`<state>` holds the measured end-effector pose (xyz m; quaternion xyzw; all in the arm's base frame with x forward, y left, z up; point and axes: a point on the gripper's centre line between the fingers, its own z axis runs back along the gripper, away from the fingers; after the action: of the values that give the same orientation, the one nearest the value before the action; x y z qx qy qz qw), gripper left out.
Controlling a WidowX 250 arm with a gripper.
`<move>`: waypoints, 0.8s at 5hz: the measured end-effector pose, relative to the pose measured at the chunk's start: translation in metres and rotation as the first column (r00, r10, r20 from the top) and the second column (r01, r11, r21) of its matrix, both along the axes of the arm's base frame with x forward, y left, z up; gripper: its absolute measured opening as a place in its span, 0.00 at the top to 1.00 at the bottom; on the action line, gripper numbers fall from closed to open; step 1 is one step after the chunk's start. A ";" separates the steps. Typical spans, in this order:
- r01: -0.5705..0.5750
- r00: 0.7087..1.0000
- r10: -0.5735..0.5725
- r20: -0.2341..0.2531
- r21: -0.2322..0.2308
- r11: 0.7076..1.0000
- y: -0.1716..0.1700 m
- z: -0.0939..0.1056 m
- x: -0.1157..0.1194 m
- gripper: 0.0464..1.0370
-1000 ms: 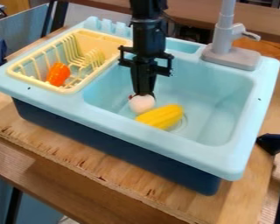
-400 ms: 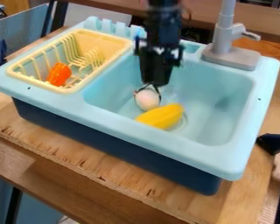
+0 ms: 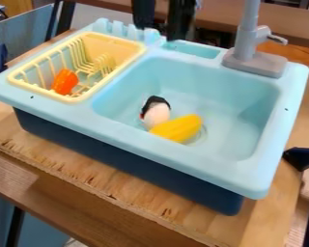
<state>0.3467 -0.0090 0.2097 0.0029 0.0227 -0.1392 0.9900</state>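
Can't tell if the black two-finger gripper (image 3: 178,34) is open or closed, but it's up by the back rim of the light-blue plastic sink (image 3: 244,171), well apart from the rounded white toy with a black top (image 3: 157,115) down in the basin. That one's touching an oblong yellow toy (image 3: 178,129), with basin floor stretching off toward the faucet side.

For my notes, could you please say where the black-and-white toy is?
In the camera view, the toy lies left of centre in the sink basin, beside the yellow corn.
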 end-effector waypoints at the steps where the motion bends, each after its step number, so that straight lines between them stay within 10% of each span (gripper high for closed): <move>1: -0.028 1.000 0.028 -0.002 -0.025 0.999 0.002 0.006 -0.024 0.04; 4: -0.116 0.991 0.110 -0.071 -0.083 0.990 0.017 -0.019 -0.039 0.04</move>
<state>0.3075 0.0082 0.1910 -0.0462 0.0496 -0.0838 0.9942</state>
